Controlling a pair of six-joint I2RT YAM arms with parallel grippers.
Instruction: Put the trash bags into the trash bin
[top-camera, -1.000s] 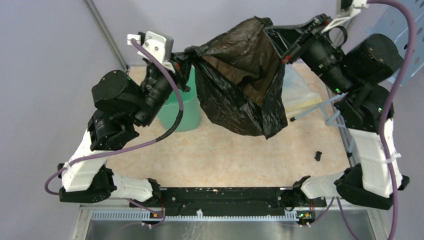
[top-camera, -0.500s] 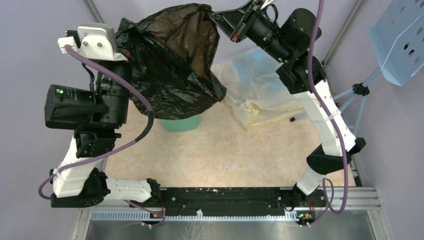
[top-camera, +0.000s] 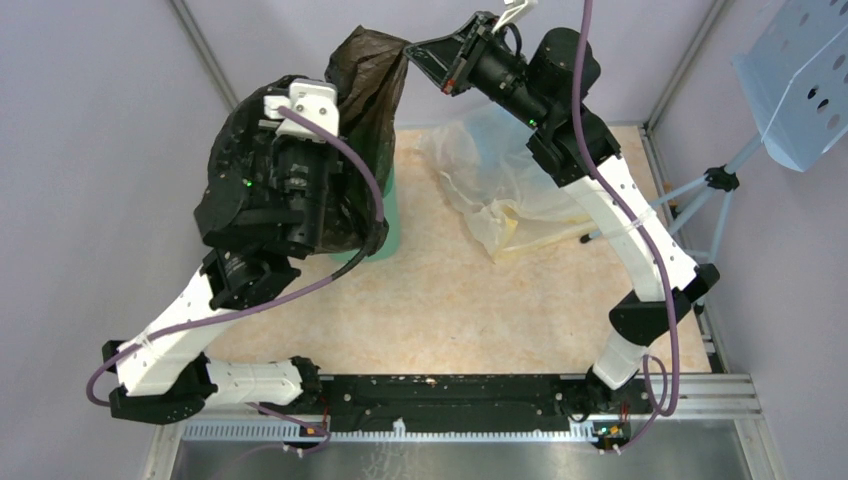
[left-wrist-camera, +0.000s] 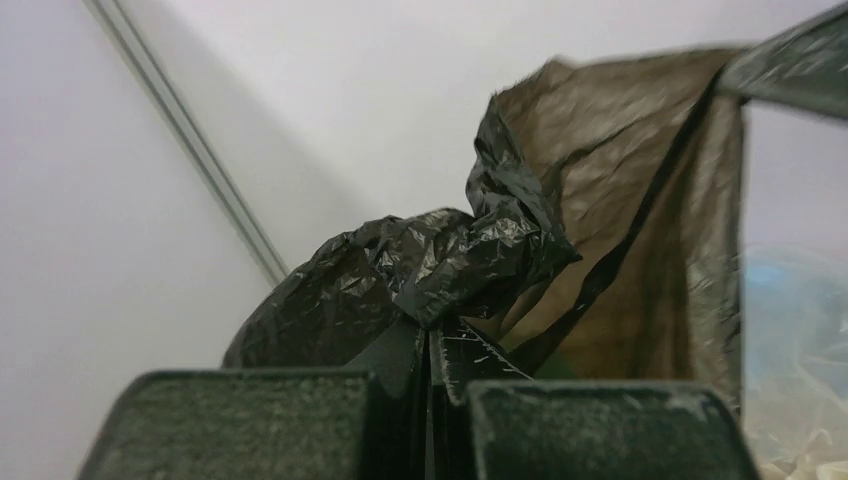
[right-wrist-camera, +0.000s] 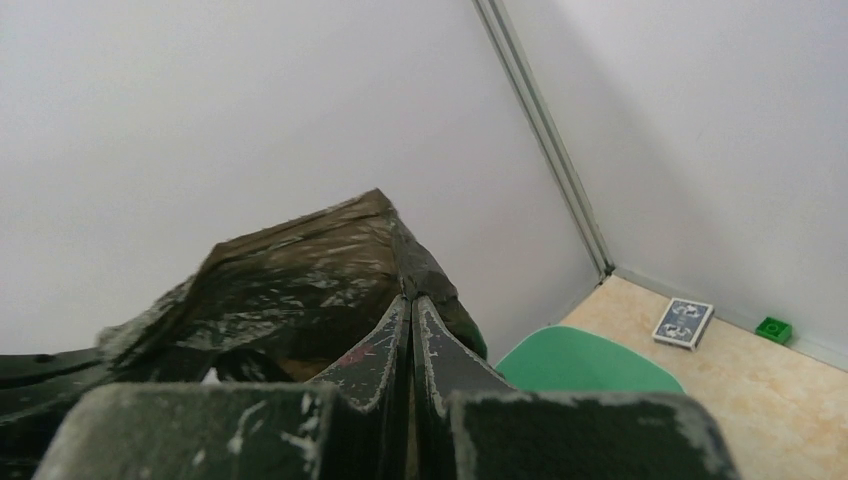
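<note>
The black trash bag (top-camera: 365, 85) hangs stretched between both grippers above the mint-green trash bin (top-camera: 389, 215), of which only a sliver shows under the bag and the left arm. My left gripper (left-wrist-camera: 435, 325) is shut on a bunched fold of the bag (left-wrist-camera: 430, 265); in the top view the bag and its own wrist hide it. My right gripper (top-camera: 412, 46) is shut on the bag's upper edge (right-wrist-camera: 300, 265), high at the back, with its tips (right-wrist-camera: 410, 297) closed. The bin's rim (right-wrist-camera: 585, 365) lies below and to the left of the right gripper.
A big translucent yellowish plastic bag (top-camera: 500, 180) lies at the back right of the table. A blue perforated panel on a tripod (top-camera: 790, 80) stands outside on the right. A card box (right-wrist-camera: 684, 322) and a small green block (right-wrist-camera: 772, 328) lie by the back wall.
Both arms have carried the bag from the table's middle to the left, over the bin. The bag is less spread and now hangs behind and below the left wrist.
</note>
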